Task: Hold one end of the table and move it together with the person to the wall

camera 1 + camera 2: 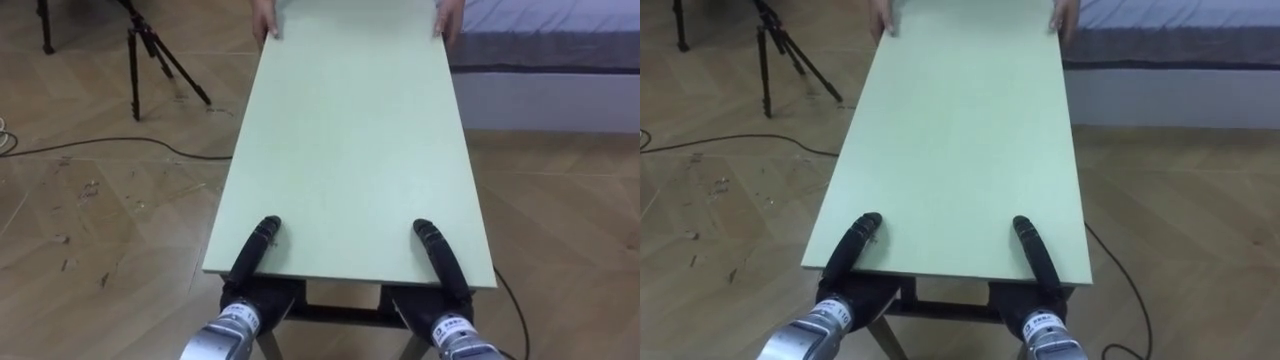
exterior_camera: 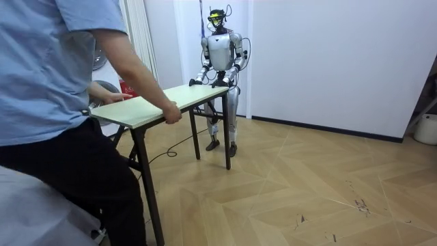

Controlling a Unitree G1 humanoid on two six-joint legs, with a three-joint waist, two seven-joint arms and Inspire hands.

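holding the near edge of the table (image 1: 350, 140), the left hand (image 1: 260, 243) at 7 o'clock and right hand (image 1: 436, 248) at 5 o'clock each pinched it, thumb on top. a person (image 2: 54, 82) gripped the 12 o'clock end. the carry looked hardly begun.

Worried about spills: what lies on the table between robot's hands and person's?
Nothing: both eye views show bare table from left hand and right hand to person's hands.

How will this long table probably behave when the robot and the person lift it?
Probably stiff: the table top looks flat, with no sag between both ends. Its smooth surface may be slippery under the left hand and right hand. Long, on thin legs, it may swing.
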